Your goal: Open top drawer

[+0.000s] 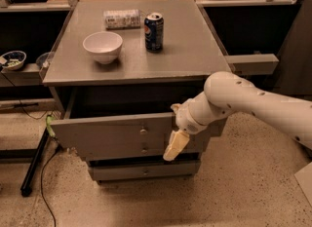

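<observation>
In the camera view, the top drawer (97, 136) stands out from the cabinet under the bench (195, 50). Its wide grey front sits well forward of the bench edge, and a dark gap shows between the front and the cabinet body. We judge the main part of the task done, because the drawer is plainly open rather than flush. We cannot see its rails or its back end, so we cannot say whether it is at full travel. The inside of the box lies in shadow.

The tool (174, 147) hangs in front of the drawer front, towards its right half. It sits just beside and slightly below the small round knob (143, 131), and its pale tip points down and to the left. It does not appear to be on the knob. It is released, not clenched, but we cannot tell whether it touches the front at all. The white arm (253, 104) reaches in from the right.

The lowest drawer front (122, 172) sits back under the open one and looks closed. On the bench a white bowl (103, 47), a soda can (154, 25) and a wrapped packet (122, 19) stand undisturbed.

What is left, as we judge it, is at most a little more pull, then drawing the tool clear.
</observation>
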### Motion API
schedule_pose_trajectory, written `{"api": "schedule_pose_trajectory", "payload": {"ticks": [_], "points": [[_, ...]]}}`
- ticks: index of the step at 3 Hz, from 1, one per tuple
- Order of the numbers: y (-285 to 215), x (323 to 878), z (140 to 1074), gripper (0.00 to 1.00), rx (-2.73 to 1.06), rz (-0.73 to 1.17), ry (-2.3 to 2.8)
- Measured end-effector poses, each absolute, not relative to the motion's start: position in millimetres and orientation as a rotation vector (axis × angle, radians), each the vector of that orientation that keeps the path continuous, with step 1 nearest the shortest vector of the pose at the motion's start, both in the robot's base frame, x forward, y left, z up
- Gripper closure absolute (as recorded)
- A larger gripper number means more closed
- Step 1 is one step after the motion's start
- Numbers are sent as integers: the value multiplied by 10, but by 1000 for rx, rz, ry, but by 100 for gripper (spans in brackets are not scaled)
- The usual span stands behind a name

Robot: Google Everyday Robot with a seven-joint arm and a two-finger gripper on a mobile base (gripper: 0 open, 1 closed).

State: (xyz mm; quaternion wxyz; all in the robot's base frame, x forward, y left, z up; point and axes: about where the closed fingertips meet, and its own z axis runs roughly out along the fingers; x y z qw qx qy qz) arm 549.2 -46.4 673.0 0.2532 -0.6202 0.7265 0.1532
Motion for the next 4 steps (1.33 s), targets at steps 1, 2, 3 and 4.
{"api": "schedule_pose_trajectory", "payload": {"ticks": [1, 2, 3, 4], "points": [[-425, 5322, 6723, 0, -1689, 489, 1943], [-411, 5249, 6737, 0, -1692, 519, 1922], [-410, 5191, 6764, 0, -1694, 549, 1900], [-428, 5042, 6817, 0, -1682, 665, 1842]]}}
